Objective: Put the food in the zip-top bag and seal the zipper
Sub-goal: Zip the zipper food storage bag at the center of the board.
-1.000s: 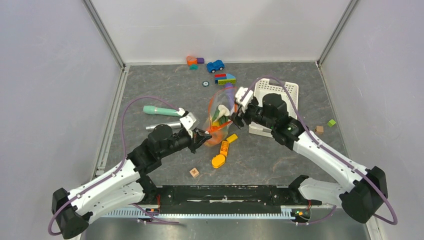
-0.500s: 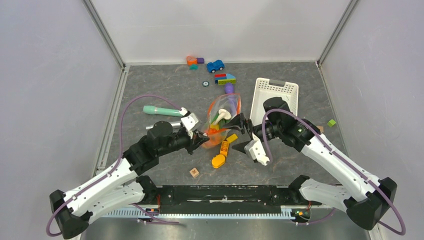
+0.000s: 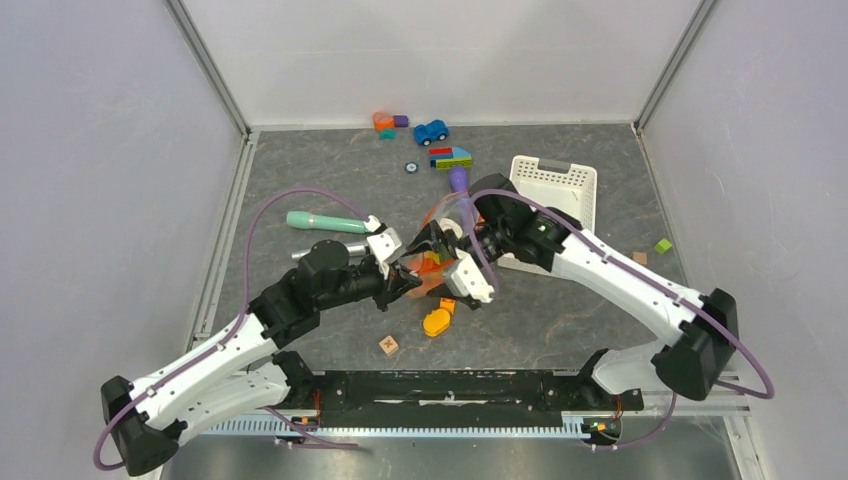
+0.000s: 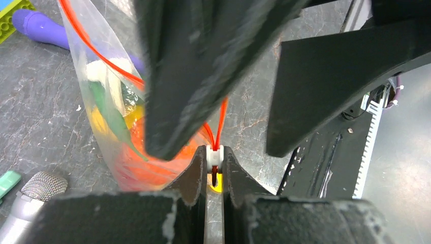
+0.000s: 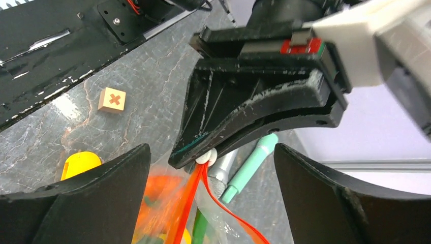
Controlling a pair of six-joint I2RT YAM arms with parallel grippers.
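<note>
L arm (image 3: 245, 335) jaws pinched tight, R arm (image 3: 620, 282) jaws spread wide.

Your bench, counted: one zip-top bag (image 4: 101, 101) at centre, one white basket (image 3: 560, 190) at 2 o'clock of it. At 12 o'clock sit one blue toy car (image 3: 431, 131), one small round piece (image 3: 411, 167) and two brick groups, a far cluster (image 3: 386, 122) and a near stack (image 3: 450, 157). You have three toy tools: the teal tool (image 3: 320, 221) and silver microphone (image 3: 322, 252) at 9 o'clock, the purple tool (image 3: 458, 178) at 12. Three orange-yellow blocks lie at 6 o'clock, a rounded block, a square block and a small block. Three small cubes complete it: the wooden cube (image 3: 388, 345) at 7 o'clock, the green cube (image 3: 663, 245) and tan cube (image 3: 638, 258) at 3.
</note>
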